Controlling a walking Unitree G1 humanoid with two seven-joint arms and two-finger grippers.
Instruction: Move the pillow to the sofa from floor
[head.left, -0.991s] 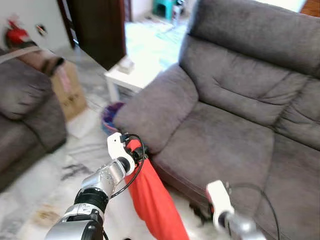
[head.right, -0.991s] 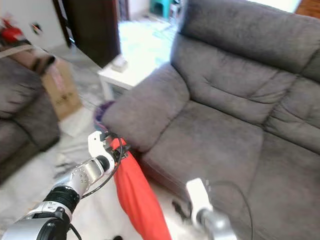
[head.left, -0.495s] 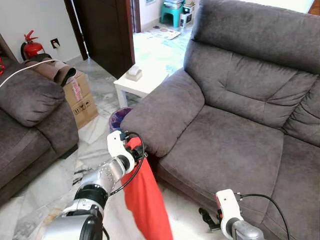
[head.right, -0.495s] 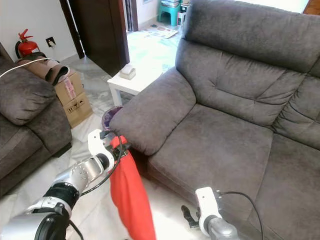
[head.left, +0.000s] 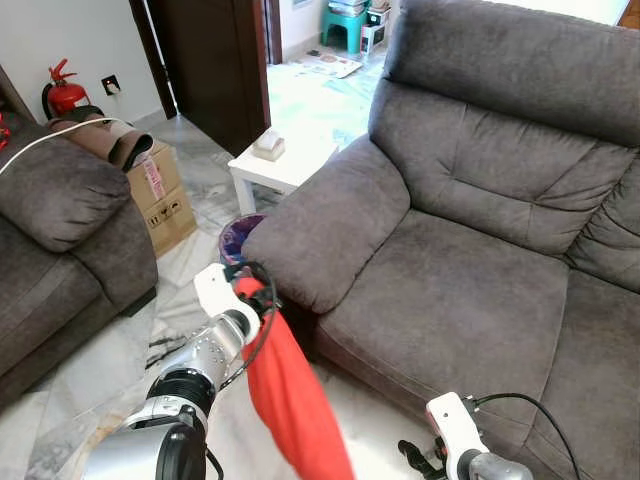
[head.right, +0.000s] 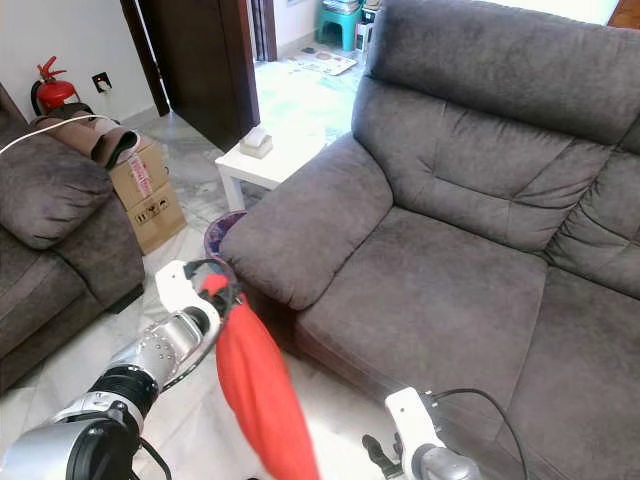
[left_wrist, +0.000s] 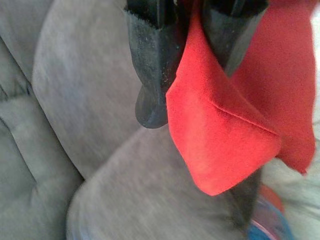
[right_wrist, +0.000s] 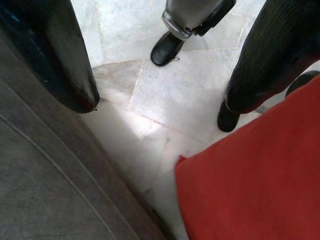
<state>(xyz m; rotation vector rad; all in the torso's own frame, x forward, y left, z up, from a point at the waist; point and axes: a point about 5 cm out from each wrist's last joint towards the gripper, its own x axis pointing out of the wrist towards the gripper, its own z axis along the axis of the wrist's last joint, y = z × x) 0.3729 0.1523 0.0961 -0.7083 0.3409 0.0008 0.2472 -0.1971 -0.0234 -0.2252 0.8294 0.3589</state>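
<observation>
The left claw (head.left: 243, 283) pinches a corner of the red pillow (head.left: 290, 390), lifted beside the sofa (head.left: 440, 290); placing remains; the right claw (right_wrist: 160, 75) hangs open.

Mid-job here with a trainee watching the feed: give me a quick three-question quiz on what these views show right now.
1. True or false: the red pillow already lies on the sofa seat.
2. Which gripper holds the pillow? A) left gripper B) right gripper
3. Fill in: the right gripper's fingers are ____, over the marble floor.

Key: 1 false, it hangs beside the sofa arm; 2 A, pinched by a corner; 3 open.
</observation>
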